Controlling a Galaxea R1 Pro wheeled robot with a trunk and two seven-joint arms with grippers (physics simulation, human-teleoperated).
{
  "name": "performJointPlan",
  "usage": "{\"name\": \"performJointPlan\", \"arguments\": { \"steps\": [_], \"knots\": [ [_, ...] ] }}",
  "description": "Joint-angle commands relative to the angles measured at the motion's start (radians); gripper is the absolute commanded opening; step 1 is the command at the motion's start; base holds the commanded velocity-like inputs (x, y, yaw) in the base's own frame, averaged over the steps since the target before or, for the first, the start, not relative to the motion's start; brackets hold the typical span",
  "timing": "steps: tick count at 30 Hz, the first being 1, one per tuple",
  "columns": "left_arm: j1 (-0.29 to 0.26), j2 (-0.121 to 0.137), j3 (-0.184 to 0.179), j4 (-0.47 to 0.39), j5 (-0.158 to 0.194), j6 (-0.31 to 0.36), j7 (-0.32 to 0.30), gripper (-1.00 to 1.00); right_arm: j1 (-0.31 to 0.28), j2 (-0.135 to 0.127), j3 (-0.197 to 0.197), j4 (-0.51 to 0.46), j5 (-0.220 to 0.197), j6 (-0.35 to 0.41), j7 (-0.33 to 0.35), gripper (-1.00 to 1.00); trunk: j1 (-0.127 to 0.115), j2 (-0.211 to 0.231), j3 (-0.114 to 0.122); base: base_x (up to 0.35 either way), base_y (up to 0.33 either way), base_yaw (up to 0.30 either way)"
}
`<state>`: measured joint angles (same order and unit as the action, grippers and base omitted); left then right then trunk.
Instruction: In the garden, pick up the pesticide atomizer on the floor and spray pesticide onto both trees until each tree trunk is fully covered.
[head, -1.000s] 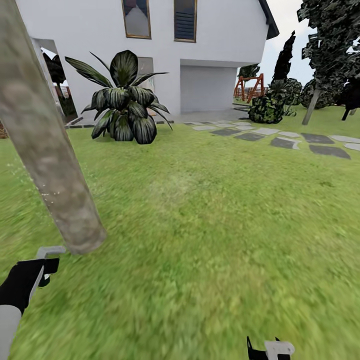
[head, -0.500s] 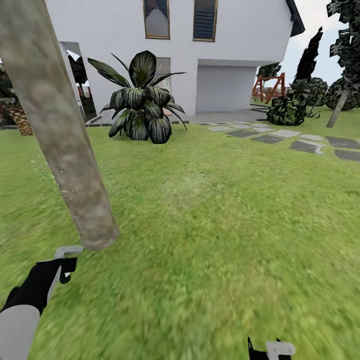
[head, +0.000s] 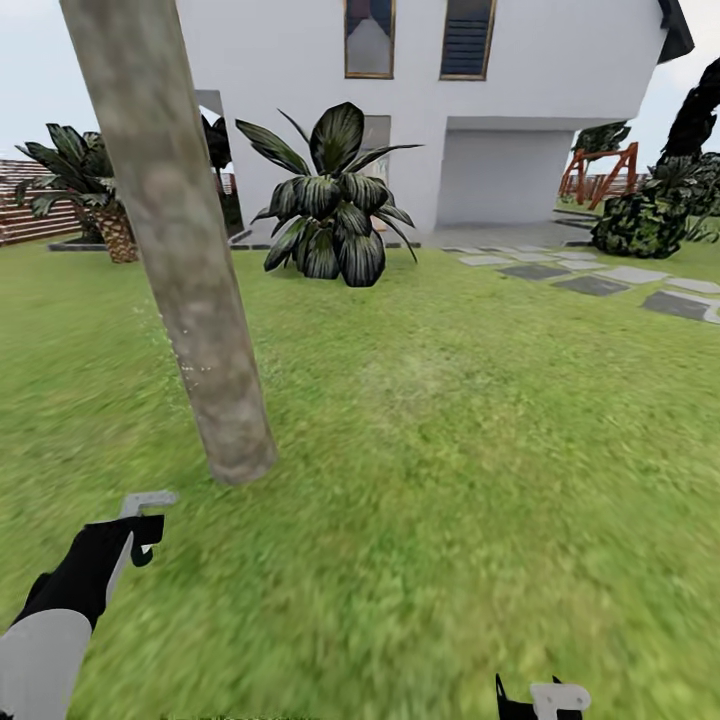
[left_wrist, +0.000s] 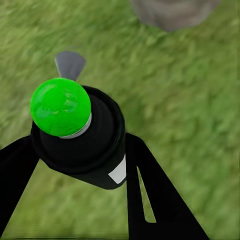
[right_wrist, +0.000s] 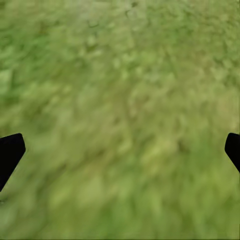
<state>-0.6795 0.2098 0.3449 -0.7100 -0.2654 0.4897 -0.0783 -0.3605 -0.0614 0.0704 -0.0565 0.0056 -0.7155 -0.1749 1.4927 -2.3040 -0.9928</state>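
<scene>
One small dark pesticide atomizer (left_wrist: 82, 142) with green-lit cap, pinched at its body between the black left gripper (left_wrist: 80, 165) fingers near the thick grey-brown tree trunk (head: 180, 240); probably light, rigid, slippery; right gripper (right_wrist: 120, 150) spread over green grass (right_wrist: 120, 90).

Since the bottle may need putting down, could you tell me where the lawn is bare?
Open grass runs from the tree trunk rightward to the stepping stones, and lies beneath the right gripper. It is crowded by the trunk's base, beside the left gripper holding the atomizer.
</scene>
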Motion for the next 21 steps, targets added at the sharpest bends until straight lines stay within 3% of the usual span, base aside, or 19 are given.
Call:
{"name": "performJointPlan", "arguments": {
  "steps": [1, 21],
  "knots": [
    [0.000, -0.001, -0.001, 0.000, -0.002, 0.000, 0.000, -1.00, 0.000, 0.000, 0.000, 0.000, 0.000, 0.000, 0.000, 1.00, 0.000, 0.000, 0.000, 0.060, 0.000, 0.278],
    [0.000, -0.006, -0.004, -0.016, -0.002, 0.001, -0.001, -1.00, 0.000, 0.000, 0.000, 0.001, 0.000, 0.001, 0.000, 1.00, 0.000, 0.000, 0.000, 0.214, -0.169, 0.265]
  ]
}}
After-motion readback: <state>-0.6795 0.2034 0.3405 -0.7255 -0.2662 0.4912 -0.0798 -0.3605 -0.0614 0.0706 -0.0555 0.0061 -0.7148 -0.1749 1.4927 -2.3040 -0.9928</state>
